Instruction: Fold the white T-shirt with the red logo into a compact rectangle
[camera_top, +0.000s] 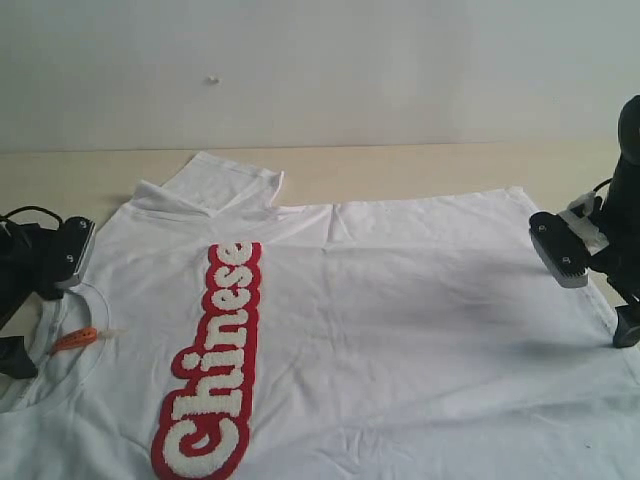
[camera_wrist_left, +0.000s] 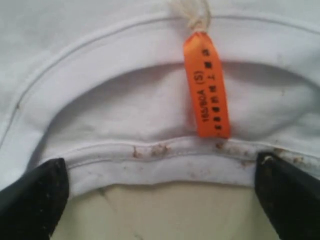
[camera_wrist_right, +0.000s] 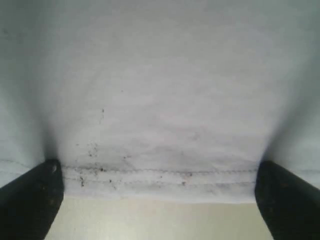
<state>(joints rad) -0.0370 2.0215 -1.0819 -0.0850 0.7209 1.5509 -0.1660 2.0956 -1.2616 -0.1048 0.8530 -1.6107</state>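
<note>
You see two black arms. The left gripper (camera_top: 45, 300) has a grey ridged housing above its fingers and a black cable (camera_top: 28, 212) looping behind it. The right gripper (camera_top: 593, 292) has a matching housing, with a white fitting (camera_top: 585, 215) beside it. Close up, its fingertips (camera_wrist_right: 32, 197) are dark, blunt wedges.

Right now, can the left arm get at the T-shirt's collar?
Probably yes. The left arm has its jaws open, flanking the collar of the white T-shirt by the orange tag; nothing lies between.
</note>
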